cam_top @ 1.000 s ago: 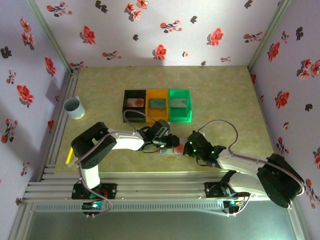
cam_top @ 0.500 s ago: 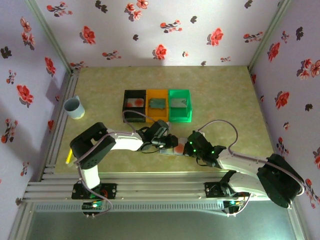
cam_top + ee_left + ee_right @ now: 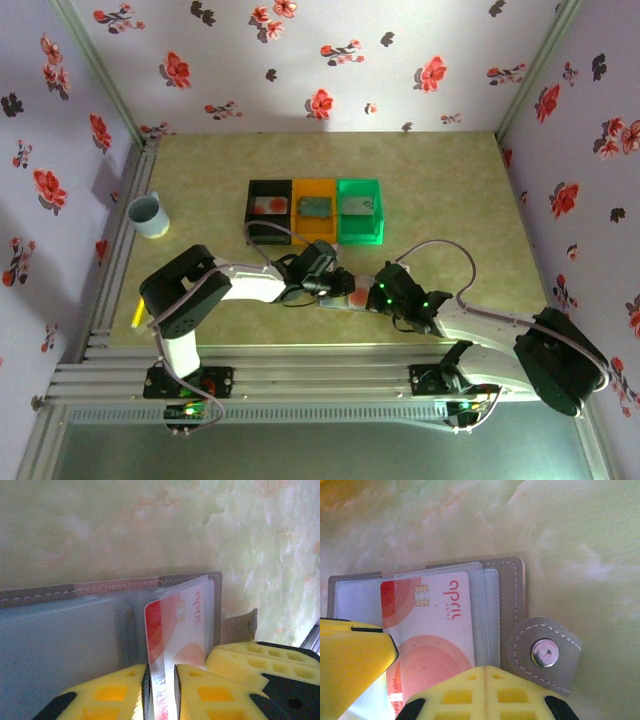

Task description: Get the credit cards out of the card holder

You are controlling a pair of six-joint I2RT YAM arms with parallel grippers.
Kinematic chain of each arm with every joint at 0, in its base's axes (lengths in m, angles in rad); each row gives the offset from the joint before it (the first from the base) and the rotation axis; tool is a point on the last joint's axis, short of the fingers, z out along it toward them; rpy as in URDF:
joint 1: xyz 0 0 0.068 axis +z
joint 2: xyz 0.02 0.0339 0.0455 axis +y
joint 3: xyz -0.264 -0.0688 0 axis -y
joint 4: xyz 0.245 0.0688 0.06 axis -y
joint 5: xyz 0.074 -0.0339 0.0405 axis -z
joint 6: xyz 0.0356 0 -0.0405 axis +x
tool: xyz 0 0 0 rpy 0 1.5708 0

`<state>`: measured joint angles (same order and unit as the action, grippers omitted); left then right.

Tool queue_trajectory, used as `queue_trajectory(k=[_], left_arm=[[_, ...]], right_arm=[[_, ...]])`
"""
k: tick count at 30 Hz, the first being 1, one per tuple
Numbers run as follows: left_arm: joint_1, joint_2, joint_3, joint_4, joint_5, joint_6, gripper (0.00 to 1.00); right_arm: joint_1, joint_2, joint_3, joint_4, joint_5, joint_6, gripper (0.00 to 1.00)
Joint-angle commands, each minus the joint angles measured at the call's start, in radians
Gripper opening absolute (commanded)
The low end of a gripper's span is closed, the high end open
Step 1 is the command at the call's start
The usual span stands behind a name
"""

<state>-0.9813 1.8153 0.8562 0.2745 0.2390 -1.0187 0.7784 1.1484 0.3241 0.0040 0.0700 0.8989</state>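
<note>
The blue-grey card holder [image 3: 507, 600] lies open on the table near the front edge [image 3: 335, 302]. A white credit card [image 3: 437, 625] with red marks sticks partly out of its clear sleeve. My left gripper [image 3: 161, 672] straddles that card's [image 3: 182, 620] near edge. Its jaws stand narrowly open, with a thin gap still showing beside the card. My right gripper [image 3: 486, 669] is shut, its fingertips pressed down on the holder's edge beside the snap tab [image 3: 547, 652]. From above, the left gripper [image 3: 340, 283] and right gripper [image 3: 372, 293] meet over the holder.
Black [image 3: 250, 212], orange [image 3: 297, 210] and green [image 3: 378, 212] bins stand in a row behind the arms, each with a card inside. A pale blue cup [image 3: 147, 215] sits at the left edge, with a yellow stick [image 3: 137, 312] nearer the front.
The left jaws have narrowed around the card's edge. Both arms have stayed nearly in place over the holder.
</note>
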Motion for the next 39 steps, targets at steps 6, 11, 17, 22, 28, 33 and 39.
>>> queue_trajectory(k=[6, 11, 17, 22, 28, 33, 39], left_arm=[[0.009, -0.044, -0.021, 0.034, -0.001, -0.009, 0.18], [0.01, -0.05, -0.026, 0.049, 0.0, -0.014, 0.16], [0.01, -0.048, -0.028, 0.064, 0.009, -0.017, 0.16], [0.01, -0.041, -0.031, 0.076, 0.016, -0.022, 0.17], [0.01, -0.036, -0.035, 0.101, 0.029, -0.03, 0.16], [0.01, -0.033, -0.037, 0.112, 0.033, -0.034, 0.14], [0.01, -0.03, -0.035, 0.119, 0.037, -0.036, 0.13]], right_arm=[[-0.006, 0.013, -0.026, -0.019, -0.01, 0.007, 0.0], [-0.006, 0.016, -0.026, -0.015, -0.013, 0.008, 0.0], [-0.006, 0.016, -0.026, -0.016, -0.015, 0.008, 0.0], [-0.006, 0.016, -0.026, -0.016, -0.015, 0.007, 0.0], [-0.007, 0.017, -0.026, -0.013, -0.016, 0.008, 0.0], [-0.006, 0.019, -0.028, -0.011, -0.016, 0.007, 0.0], [-0.006, 0.018, -0.03, -0.009, -0.016, 0.007, 0.0]])
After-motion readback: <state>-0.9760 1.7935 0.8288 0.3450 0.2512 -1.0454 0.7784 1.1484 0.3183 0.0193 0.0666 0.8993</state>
